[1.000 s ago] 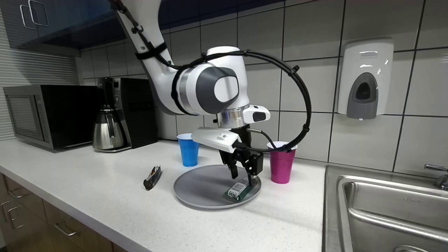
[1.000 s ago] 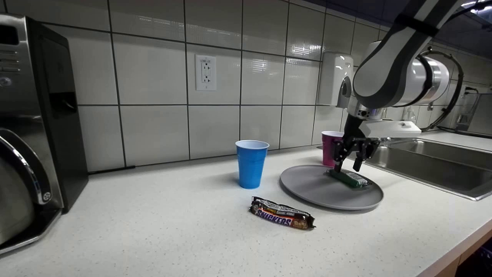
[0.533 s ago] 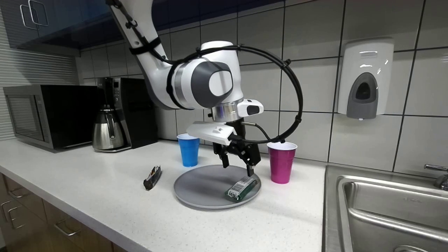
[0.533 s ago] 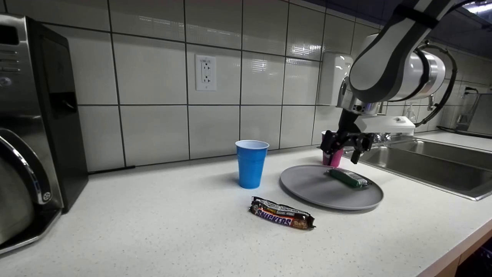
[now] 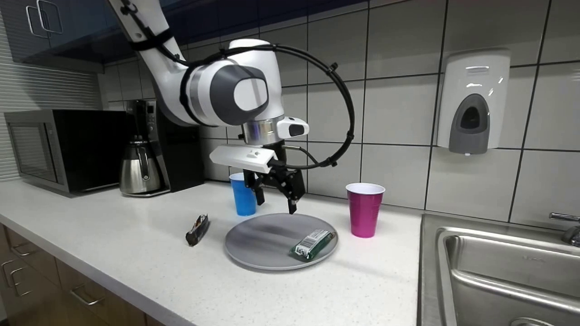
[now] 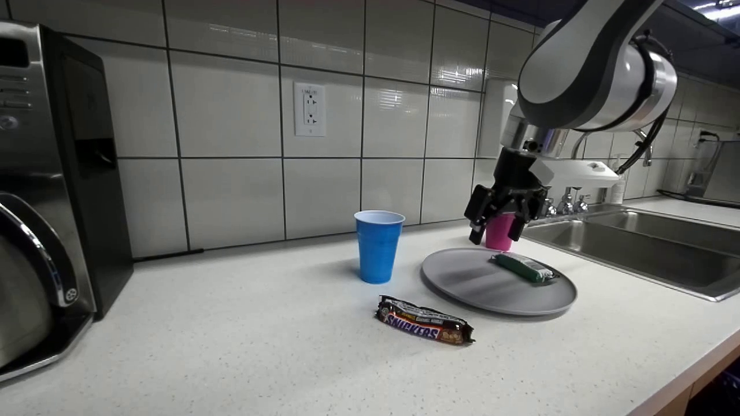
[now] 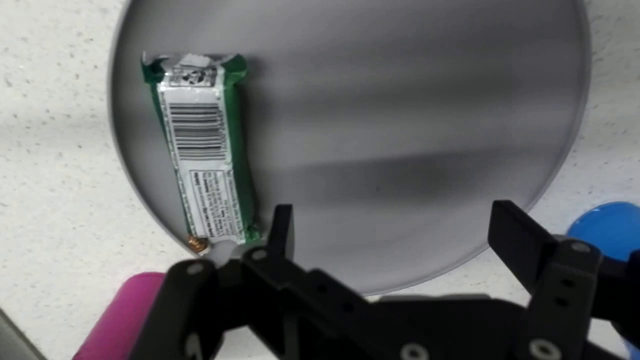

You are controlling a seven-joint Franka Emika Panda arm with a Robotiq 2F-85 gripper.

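My gripper (image 5: 276, 207) hangs above the back part of a round grey plate (image 5: 258, 244), its jaws wide apart with nothing between them. On the plate lies a green-wrapped bar (image 5: 312, 244), barcode side up. In the wrist view this bar (image 7: 200, 150) rests at the plate's left, apart from the gripper (image 7: 393, 215) and beyond its left finger. A Snickers bar (image 6: 425, 322) is on the counter beside the plate. Behind the gripper in an exterior view stands a blue cup (image 5: 244, 197), partly covered by it. A magenta cup (image 5: 364, 213) stands upright past the plate's other side.
A steel sink (image 5: 430, 271) is set into the counter beyond the magenta cup. The coffee maker (image 5: 179, 149) with its steel carafe (image 5: 139, 167) and a microwave (image 5: 68, 149) stand at the far end. A soap dispenser (image 5: 473, 99) hangs on the tiled wall.
My gripper has opened fully, risen from the green bar and drifted toward the blue cup's side and the wall. The green bar stays on the plate; cups and Snickers bar are unmoved.
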